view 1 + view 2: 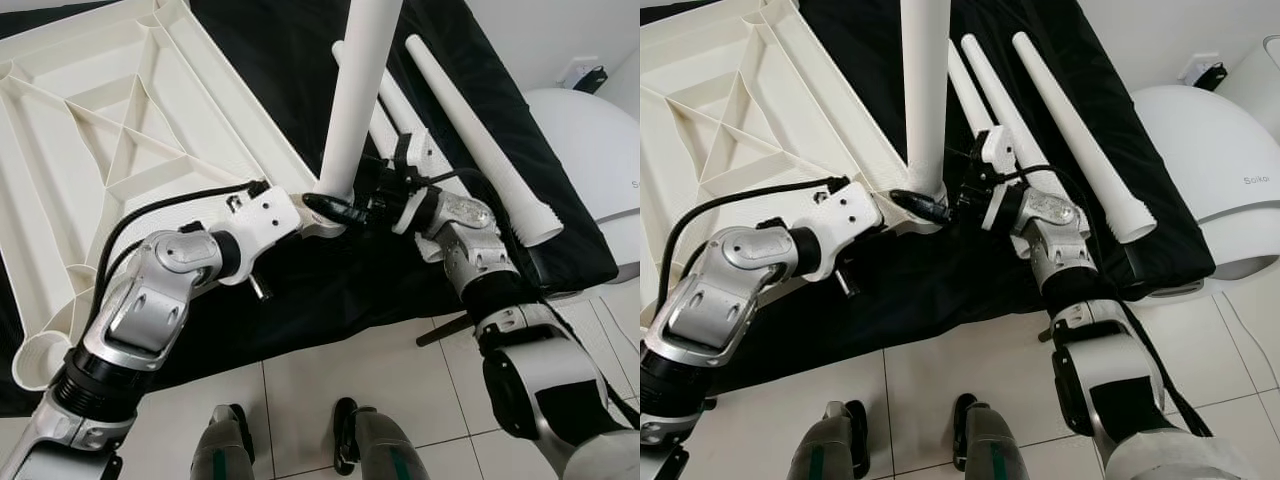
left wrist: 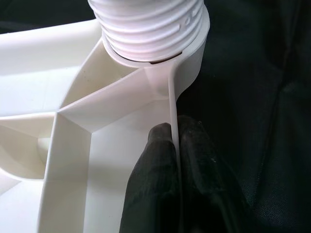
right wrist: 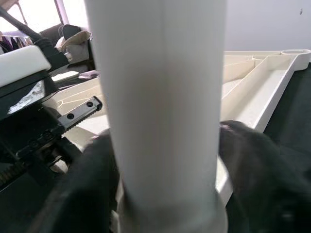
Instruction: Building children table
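Observation:
A white ribbed table top [image 1: 110, 150] lies upside down on a black cloth [image 1: 300, 290]. One white leg [image 1: 355, 90] stands upright in its near corner socket, the threaded end [image 2: 150, 24] seated in the ring. My left gripper [image 1: 330, 210] is shut on the table top's thin rim wall [image 2: 173, 97] right beside that socket, one finger [image 2: 155, 170] on each side. From the other side my right gripper [image 1: 365, 195] is shut around the upright leg [image 3: 160, 97] just above its base. Three loose legs [image 1: 480, 150] [image 1: 395, 110] lie on the cloth behind.
A rounded white appliance [image 1: 590, 150] stands at the right, with a wall plug [image 1: 585, 75] behind it. White floor tiles [image 1: 330, 370] run along the cloth's near edge, where my feet [image 1: 345, 430] stand.

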`<state>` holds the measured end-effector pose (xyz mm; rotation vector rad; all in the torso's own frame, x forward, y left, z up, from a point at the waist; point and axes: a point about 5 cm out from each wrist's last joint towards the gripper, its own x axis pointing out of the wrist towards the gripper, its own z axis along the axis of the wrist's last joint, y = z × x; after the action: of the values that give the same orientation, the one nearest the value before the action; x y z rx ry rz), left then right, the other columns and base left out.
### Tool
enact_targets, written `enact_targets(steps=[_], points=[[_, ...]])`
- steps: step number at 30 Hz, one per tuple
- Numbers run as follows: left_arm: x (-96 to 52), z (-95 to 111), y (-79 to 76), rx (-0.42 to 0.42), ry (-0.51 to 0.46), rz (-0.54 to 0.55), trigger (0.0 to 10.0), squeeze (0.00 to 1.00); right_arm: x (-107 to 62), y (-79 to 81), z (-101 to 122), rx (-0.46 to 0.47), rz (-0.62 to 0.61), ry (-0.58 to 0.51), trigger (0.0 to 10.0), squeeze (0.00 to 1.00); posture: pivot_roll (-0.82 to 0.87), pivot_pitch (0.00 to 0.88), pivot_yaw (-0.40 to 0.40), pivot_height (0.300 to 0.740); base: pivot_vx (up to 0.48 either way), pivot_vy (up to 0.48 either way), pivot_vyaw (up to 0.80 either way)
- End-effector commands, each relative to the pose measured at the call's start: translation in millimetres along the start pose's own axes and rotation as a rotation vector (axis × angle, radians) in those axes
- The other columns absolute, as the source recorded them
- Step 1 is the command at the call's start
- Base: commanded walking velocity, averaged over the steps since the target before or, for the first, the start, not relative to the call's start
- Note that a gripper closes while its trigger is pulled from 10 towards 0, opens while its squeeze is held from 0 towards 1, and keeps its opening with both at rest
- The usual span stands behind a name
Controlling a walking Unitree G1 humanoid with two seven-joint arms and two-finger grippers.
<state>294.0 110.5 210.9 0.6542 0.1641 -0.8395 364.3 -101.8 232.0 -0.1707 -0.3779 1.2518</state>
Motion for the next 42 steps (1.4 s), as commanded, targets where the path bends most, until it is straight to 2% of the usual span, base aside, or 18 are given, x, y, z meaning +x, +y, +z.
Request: enact_targets(steps=[1, 13, 23, 32, 42], points=[[-3.0, -29, 5.6, -0.029, 0.156, 0.131, 10.0, 0.00, -2.0, -0.6, -1, -0.010, 0.010, 0.019, 0.0, 0.00, 0.10, 0.282, 0.005, 0.740, 0.000, 0.000, 0.00], [-2.6, -28, 4.3, -0.034, 0.152, 0.131, 10.0, 0.00, -3.6, -5.0, 4, -0.002, 0.012, 0.012, 0.0, 0.00, 0.09, 0.290, -0.001, 0.740, 0.000, 0.000, 0.00], [-2.0, -27, 3.5, -0.040, 0.147, 0.139, 10.0, 0.00, -3.1, 7.3, 1, 0.070, -0.009, -0.031, 0.0, 0.00, 0.08, 0.291, -0.011, 0.740, 0.000, 0.000, 0.00], [-1.9, -27, 4.9, -0.041, 0.147, 0.146, 10.0, 0.00, -6.0, 18.8, -1, 0.057, -0.087, -0.052, 0.0, 0.00, 0.07, 0.288, -0.012, 0.740, 0.000, 0.000, 0.00], [-0.8, -26, 5.6, -0.042, 0.143, 0.151, 10.0, 0.00, -8.8, 36.1, -4, 0.025, -0.209, -0.006, 0.0, 0.00, 0.06, 0.286, -0.017, 0.740, 0.000, 0.000, 0.00]])
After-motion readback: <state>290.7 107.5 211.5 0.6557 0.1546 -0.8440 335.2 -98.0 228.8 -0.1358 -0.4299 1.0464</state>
